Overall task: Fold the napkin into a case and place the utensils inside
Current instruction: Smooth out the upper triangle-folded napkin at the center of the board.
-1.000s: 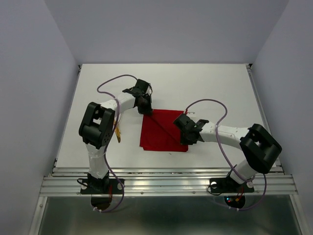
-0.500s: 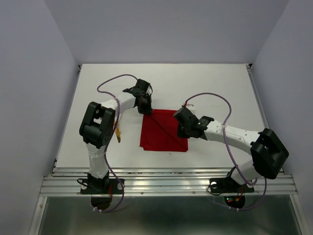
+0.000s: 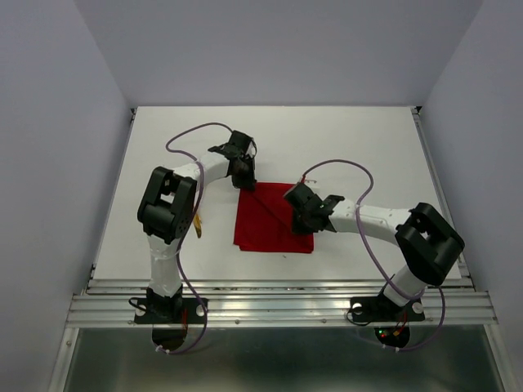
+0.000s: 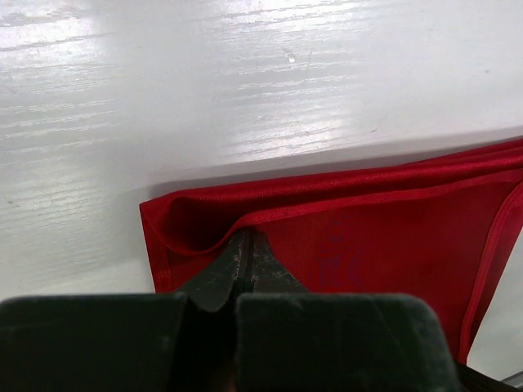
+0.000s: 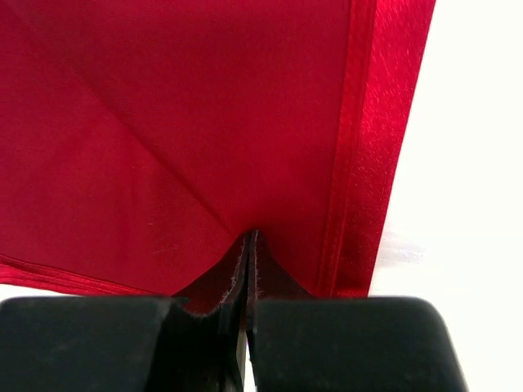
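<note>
Your left hand [image 4: 248,245] is clamped on the red napkin [image 3: 263,227] at its far-left corner, and your right hand [image 5: 249,243] slides shut over the cloth near the right edge.

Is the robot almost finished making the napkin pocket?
Not yet. Done: the napkin lies folded in layers. In hand: the left gripper pinches its cloth, and the right gripper presses on top. Left: no narrow case yet, and a gold utensil lies outside it.
</note>
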Controlling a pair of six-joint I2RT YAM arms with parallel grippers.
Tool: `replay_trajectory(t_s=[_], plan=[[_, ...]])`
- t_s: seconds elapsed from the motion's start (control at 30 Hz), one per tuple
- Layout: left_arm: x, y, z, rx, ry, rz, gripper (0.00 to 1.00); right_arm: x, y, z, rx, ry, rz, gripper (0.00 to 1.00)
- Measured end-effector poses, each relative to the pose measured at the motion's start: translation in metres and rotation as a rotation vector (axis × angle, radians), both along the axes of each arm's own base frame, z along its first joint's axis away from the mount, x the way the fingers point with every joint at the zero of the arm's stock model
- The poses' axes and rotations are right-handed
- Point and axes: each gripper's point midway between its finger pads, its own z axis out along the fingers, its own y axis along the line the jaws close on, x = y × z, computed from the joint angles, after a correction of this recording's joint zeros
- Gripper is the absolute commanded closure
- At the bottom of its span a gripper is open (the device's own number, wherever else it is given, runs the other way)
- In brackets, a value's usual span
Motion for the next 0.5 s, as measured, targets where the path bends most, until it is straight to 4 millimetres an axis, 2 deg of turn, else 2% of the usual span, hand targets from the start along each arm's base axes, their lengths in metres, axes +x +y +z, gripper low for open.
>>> replay_trajectory(t_s=[0.1,0.27,0.33,0.43,0.5], plan=[[0.001,0.001,-0.004,0.006,0.006,-0.002,1.0,0.006,0.006,0.01,0.013,-0.019,0.008,0.99],[0.006,0.008,-0.002,0.008,0.003,0.006,1.0,0.031,0.031,0.039,0.065,-0.087,0.031,0.99],[0.01,0.012,0.001,0.008,-0.003,0.015,1.0,0.038,0.039,0.044,0.075,-0.102,0.038,0.99],[0.016,0.015,0.006,0.004,-0.017,0.023,1.0,0.048,0.049,0.042,0.075,-0.11,0.047,0.99],[0.017,0.017,0.007,0.003,-0.019,0.027,1.0,0.051,0.052,0.029,0.055,-0.095,0.05,0.99]])
